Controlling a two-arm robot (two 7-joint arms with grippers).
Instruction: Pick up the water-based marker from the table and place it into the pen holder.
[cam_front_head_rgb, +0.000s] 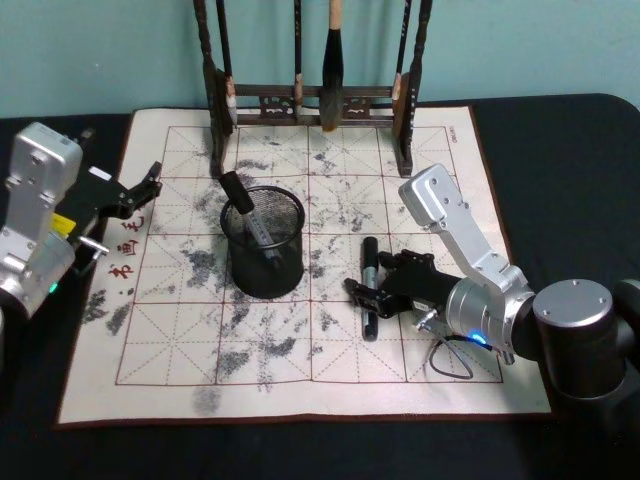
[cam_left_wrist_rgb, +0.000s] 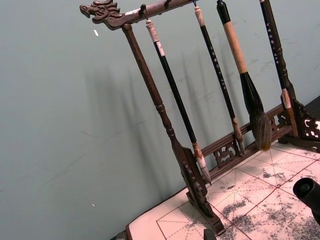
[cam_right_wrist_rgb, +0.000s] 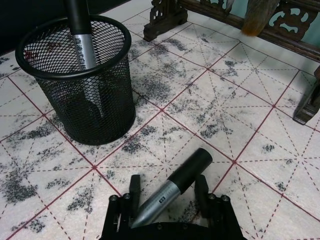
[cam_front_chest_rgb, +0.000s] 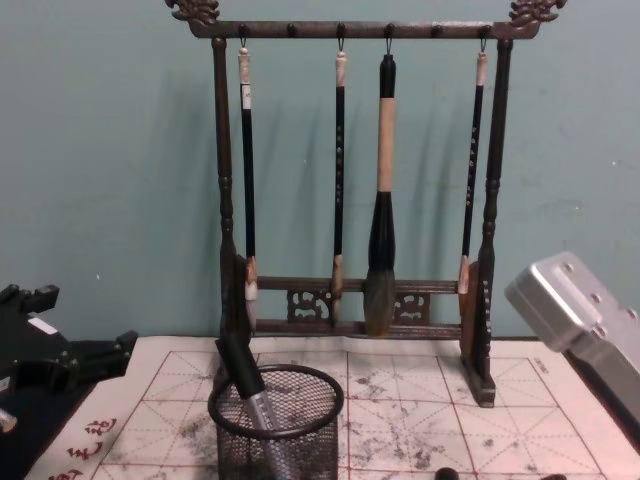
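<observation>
Right end effector (cam_right_wrist_rgb: 168, 181), fingers spread, straddles the seemingly light, stiff, slick silver-and-black water-based marker (cam_right_wrist_rgb: 176, 184) mid-barrel, not yet gripped; left end effector (cam_front_head_rgb: 145, 190) sits parked.

Plain teal wall (cam_front_chest_rgb: 100, 150) behind a black table (cam_front_head_rgb: 560, 150).
In your chest view the wall takes up the upper frame, evenly lit, with soft shadows behind the dark wooden brush rack (cam_front_chest_rgb: 290, 30) at centre. In your head view the table spreads across the lower frame under a cream grid-ruled mat (cam_front_head_rgb: 180, 330), ink-smudged, with red characters near its left edge.
</observation>
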